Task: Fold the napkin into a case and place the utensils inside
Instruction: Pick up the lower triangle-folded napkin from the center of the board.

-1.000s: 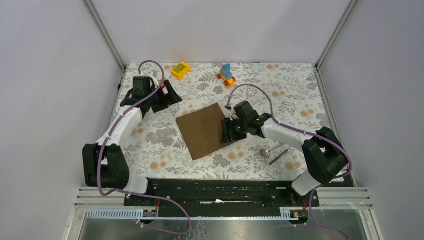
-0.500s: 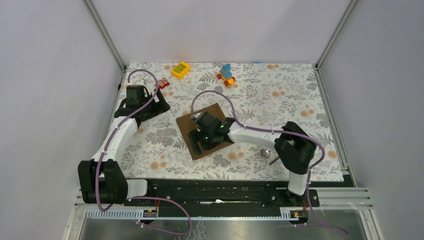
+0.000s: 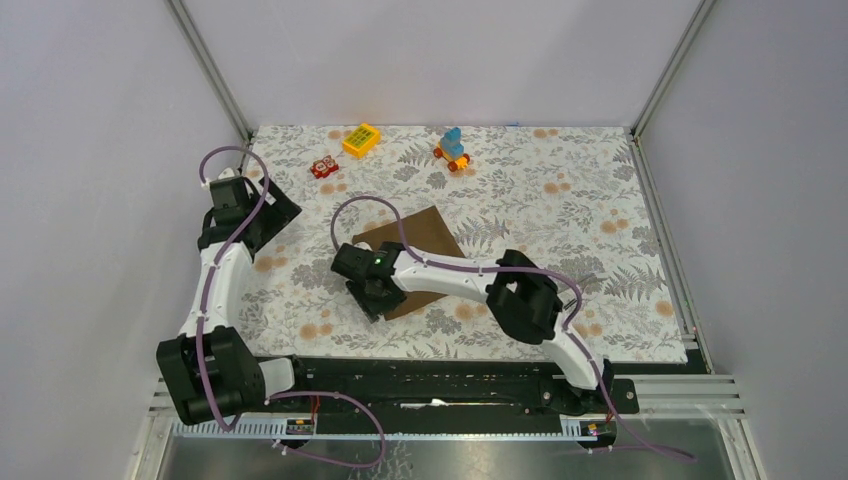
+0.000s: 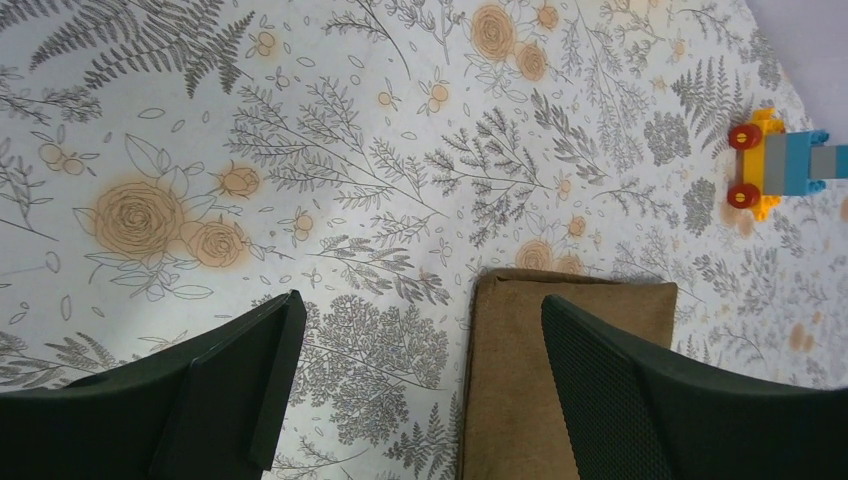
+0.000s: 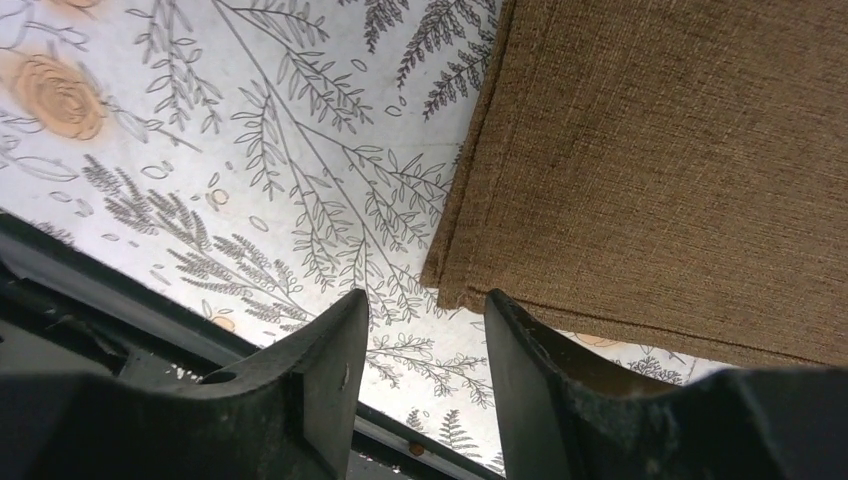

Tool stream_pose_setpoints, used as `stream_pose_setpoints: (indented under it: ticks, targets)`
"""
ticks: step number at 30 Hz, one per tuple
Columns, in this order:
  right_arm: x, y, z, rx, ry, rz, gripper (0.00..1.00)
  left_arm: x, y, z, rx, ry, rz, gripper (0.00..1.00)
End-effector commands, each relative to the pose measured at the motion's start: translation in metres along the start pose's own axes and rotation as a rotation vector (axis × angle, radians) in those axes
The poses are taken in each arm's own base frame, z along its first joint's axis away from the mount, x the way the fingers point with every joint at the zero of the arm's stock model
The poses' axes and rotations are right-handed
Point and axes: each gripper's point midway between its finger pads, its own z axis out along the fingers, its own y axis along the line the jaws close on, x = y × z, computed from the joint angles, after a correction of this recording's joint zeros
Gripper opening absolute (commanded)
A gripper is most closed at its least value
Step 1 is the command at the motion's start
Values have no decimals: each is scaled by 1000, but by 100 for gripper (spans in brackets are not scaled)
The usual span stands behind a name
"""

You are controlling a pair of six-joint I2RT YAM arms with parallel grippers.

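Right gripper (image 5: 425, 297) hovered at the near-left corner of the brown napkin (image 3: 425, 233), fingers parted, gripping nothing. Its wrist view caught the corner's doubled hem, which the arm hid from above. The napkin lay mid-tablecloth (image 3: 560, 200), skewed, that corner pointing near. Far left, left gripper (image 4: 420, 305) gaped wide, empty.

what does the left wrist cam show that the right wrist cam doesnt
Only the left wrist view: the blue and yellow toy car with red wheels at the right edge, and the left gripper, jaws wide apart with nothing between them.

Only the right wrist view: the right gripper, jaws narrowly apart just short of a corner of the napkin, gripping nothing, plus the black base rail at lower left.

Both: the brown napkin lying on the floral tablecloth.
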Motion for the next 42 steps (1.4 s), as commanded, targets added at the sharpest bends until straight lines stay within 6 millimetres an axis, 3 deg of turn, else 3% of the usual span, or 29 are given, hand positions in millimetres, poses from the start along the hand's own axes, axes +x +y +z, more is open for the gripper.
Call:
stream_pose_setpoints:
  ticks: [1,14,24,30,33,42]
  targets:
    - [10,-11,-1,73,105,-31,51,-4,-10,-3,94,9,-45,93]
    - [3,-15,12,130,147,-89,50,-7,-16,-10,163,3,-49,94]
    - [26,-23,48,154,211,-108,50,-4,-19,-7,218,31,-68,94]
    - [31,-41,60,235,191,-119,35,-2,-20,-6,233,42,-68,94]
    - [32,-48,65,267,179,-122,33,-1,-21,-5,253,47,-72,94]
    - [27,-45,74,254,146,-113,17,5,-22,1,295,76,-68,94]
